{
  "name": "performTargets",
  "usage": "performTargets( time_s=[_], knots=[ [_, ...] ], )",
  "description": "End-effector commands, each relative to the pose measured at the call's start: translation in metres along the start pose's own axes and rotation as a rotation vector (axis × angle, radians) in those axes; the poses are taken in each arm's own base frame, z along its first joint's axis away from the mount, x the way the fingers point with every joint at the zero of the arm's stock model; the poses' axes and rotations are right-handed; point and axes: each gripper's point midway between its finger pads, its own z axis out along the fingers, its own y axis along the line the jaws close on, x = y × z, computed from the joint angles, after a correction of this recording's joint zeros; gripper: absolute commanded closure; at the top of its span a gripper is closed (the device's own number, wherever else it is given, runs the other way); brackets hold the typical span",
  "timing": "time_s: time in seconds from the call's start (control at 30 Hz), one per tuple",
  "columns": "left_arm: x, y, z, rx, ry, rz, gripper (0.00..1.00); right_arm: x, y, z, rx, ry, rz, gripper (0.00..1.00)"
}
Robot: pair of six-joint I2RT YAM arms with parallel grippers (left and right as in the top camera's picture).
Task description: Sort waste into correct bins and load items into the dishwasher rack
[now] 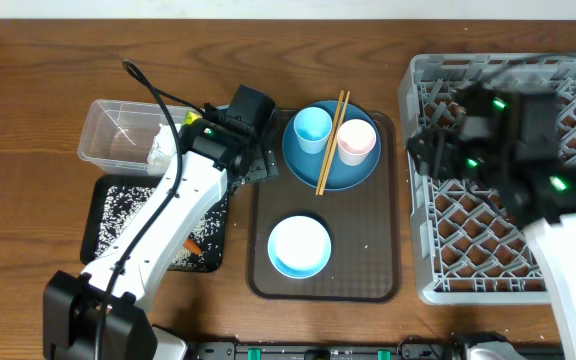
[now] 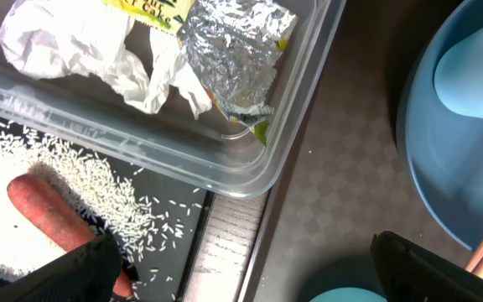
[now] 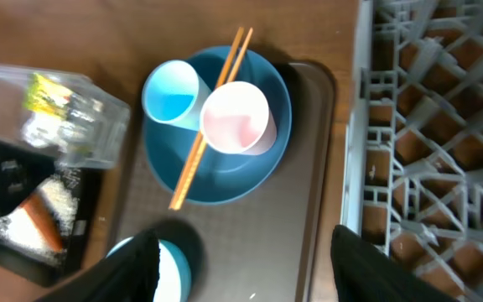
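Black fingers of my right claw stand wide, empty, beside the dark-blue plate. On it the pale-pink cup sits mouth up — light, stiff, likely slick — I'd pinch its rim, clear of the chopsticks.

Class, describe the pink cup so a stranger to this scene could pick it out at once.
Find the brown tray in the middle of the table; a dark-blue plate sits at its top end in the overhead view. Two cups rest on the plate, with chopsticks between them. The pale-pink cup is the right-hand one, unlike the light-blue cup beside it.
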Motion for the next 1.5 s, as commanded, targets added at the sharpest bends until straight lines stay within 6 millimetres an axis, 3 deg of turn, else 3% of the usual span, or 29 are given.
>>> performTargets(
  time_s=[0.0,0.17,0.33,0.53,0.63,0.77,0.93,1.13,1.23,1.47],
  knots=[
    [-0.003,0.000,-0.001,-0.001,-0.004,-0.005,0.02,-0.006,0.003,0.023,0.029,0.013,-0.036,0.42],
    [-0.003,0.000,-0.001,-0.001,-0.004,-0.005,0.02,-0.007,0.006,0.062,0.090,0.033,-0.091,0.42],
    [-0.003,0.000,-0.001,-0.001,-0.004,-0.005,0.02,0.007,0.004,0.094,0.161,0.091,-0.133,0.41],
    [-0.003,0.000,-0.001,-0.001,-0.004,-0.005,0.02,0.021,0.014,0.106,0.155,0.140,-0.162,0.38],
    [-0.003,0.000,-0.001,-0.001,-0.004,-0.005,0.02,0.020,0.016,0.098,0.152,0.135,-0.164,0.36],
    [-0.003,0.000,-0.001,-0.001,-0.004,-0.005,0.02,0.016,0.020,0.073,0.149,0.105,-0.165,0.35],
    [-0.003,0.000,-0.001,-0.001,-0.004,-0.005,0.02,0.012,0.022,0.024,0.147,0.038,-0.163,0.33],
    [-0.003,0.000,-0.001,-0.001,-0.004,-0.005,0.02,0.027,0.019,-0.025,0.142,0.022,-0.141,0.31],
    [-0.003,0.000,-0.001,-0.001,-0.004,-0.005,0.02,0.040,0.025,-0.040,0.103,0.039,-0.130,0.32],
    [-0.003,0.000,-0.001,-0.001,-0.004,-0.005,0.02,0.059,0.046,-0.043,-0.027,0.112,-0.095,0.39]
  ],
)
